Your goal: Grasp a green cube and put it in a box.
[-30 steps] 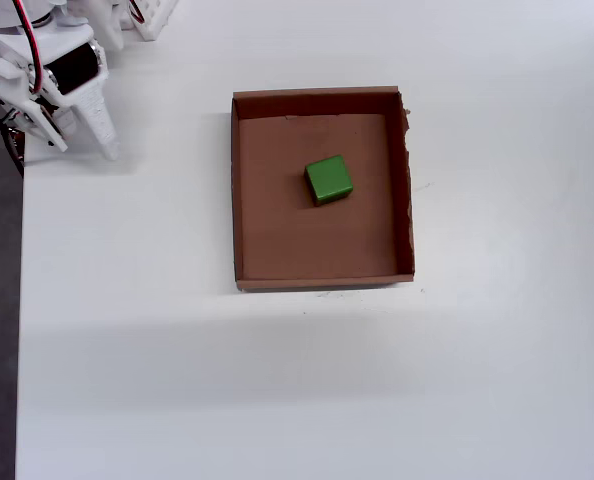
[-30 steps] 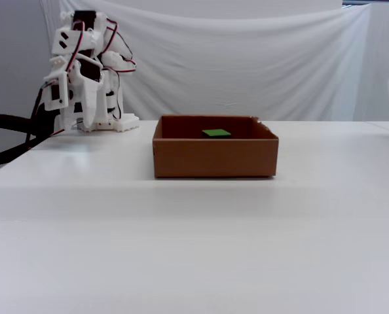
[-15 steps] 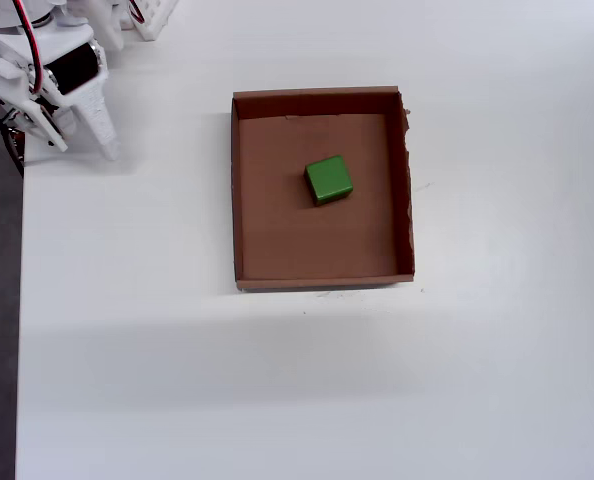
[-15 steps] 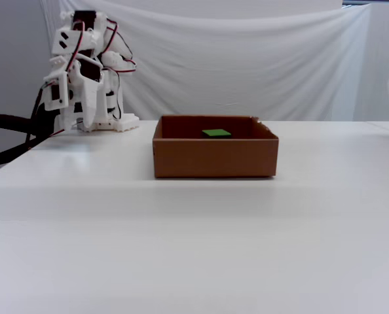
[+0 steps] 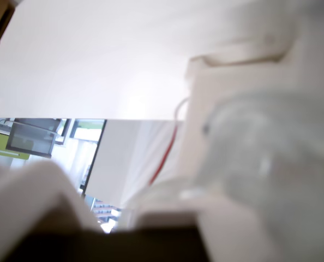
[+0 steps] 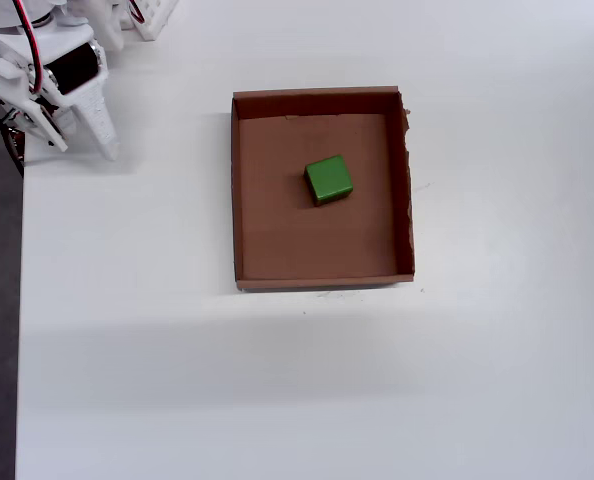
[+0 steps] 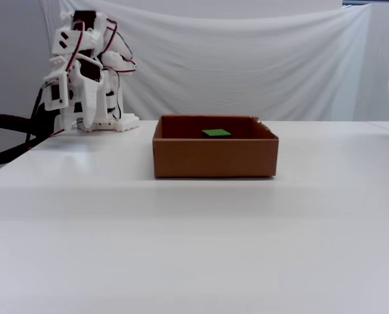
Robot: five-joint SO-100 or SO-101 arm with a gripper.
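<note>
The green cube (image 6: 329,179) lies on the floor of the brown cardboard box (image 6: 237,200), slightly above its middle in the overhead view. In the fixed view only the cube's top (image 7: 216,133) shows over the box wall (image 7: 214,157). My gripper (image 6: 102,140) is folded back at the arm's base at the table's top left corner, far from the box, and it holds nothing. It points down and its jaws are open. The wrist view is blurred and shows white arm parts, the room and a bit of the box at the top left, with no cube.
The white arm base (image 7: 106,121) with red and black wires stands at the back left. A black cable (image 7: 8,124) runs off the table's left edge. A white cloth (image 7: 247,59) hangs behind the white table (image 6: 277,380).
</note>
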